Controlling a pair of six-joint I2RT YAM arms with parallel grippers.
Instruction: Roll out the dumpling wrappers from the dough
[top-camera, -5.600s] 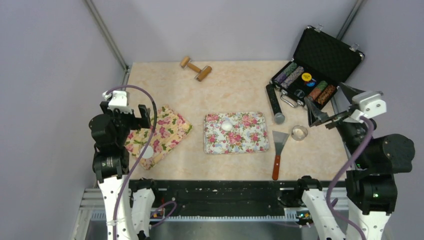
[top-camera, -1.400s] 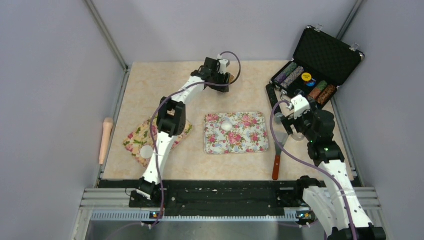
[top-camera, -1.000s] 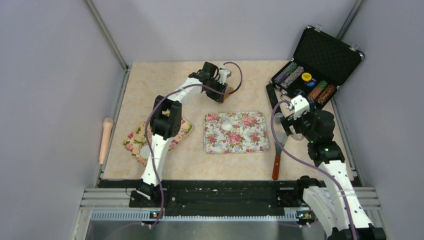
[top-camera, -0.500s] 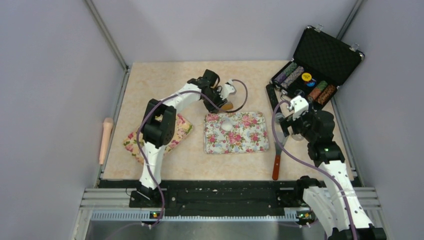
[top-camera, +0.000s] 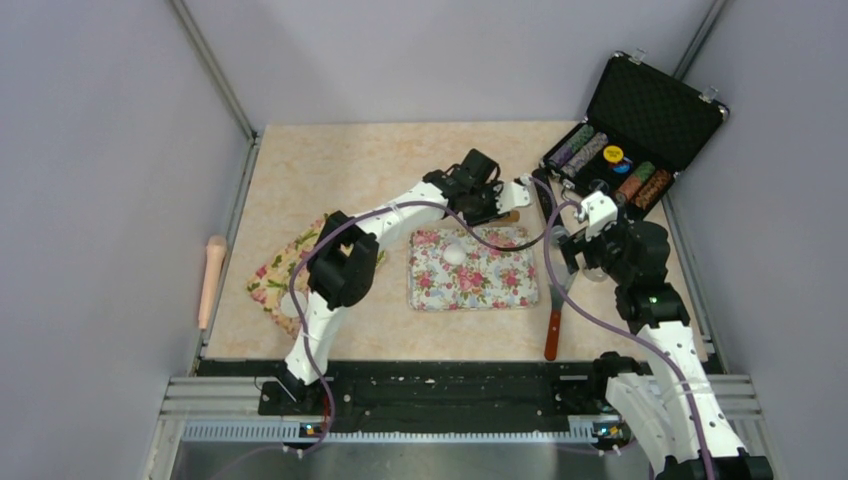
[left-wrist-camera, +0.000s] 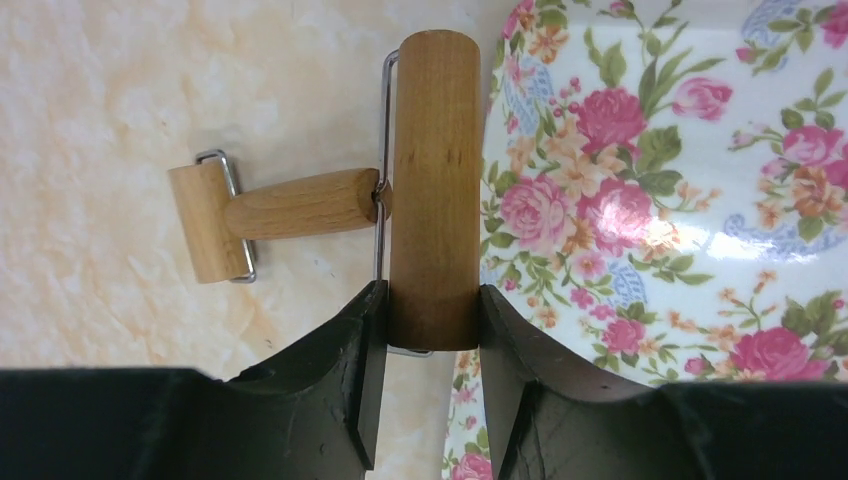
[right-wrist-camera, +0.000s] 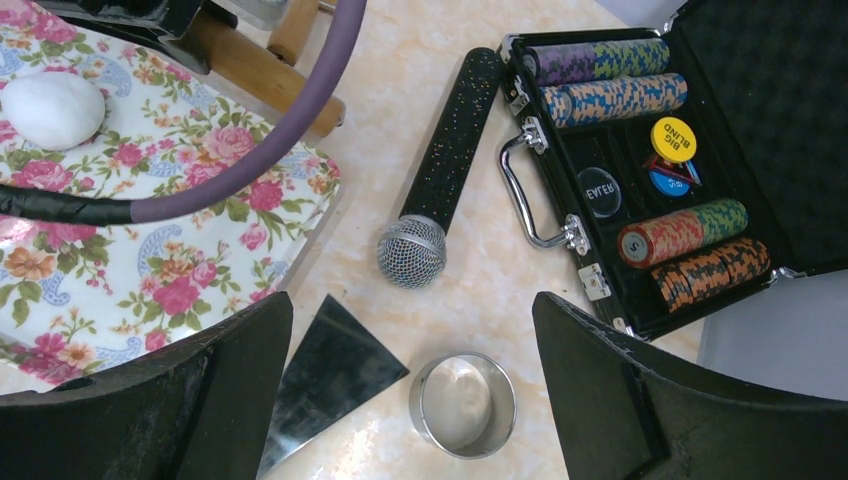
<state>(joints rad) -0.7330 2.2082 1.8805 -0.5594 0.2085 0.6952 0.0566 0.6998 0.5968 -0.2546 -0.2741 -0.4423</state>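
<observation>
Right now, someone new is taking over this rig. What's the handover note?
Grip: left tool is shut on the wooden roller, clamping its big barrel at the far edge of the floral tray.
The right tool is open and empty, above the metal ring and the scraper.
The dough ball sits on the tray, unflattened.
Done: roller in hand.
Left: roll the ball flat, then cut the discs.
</observation>
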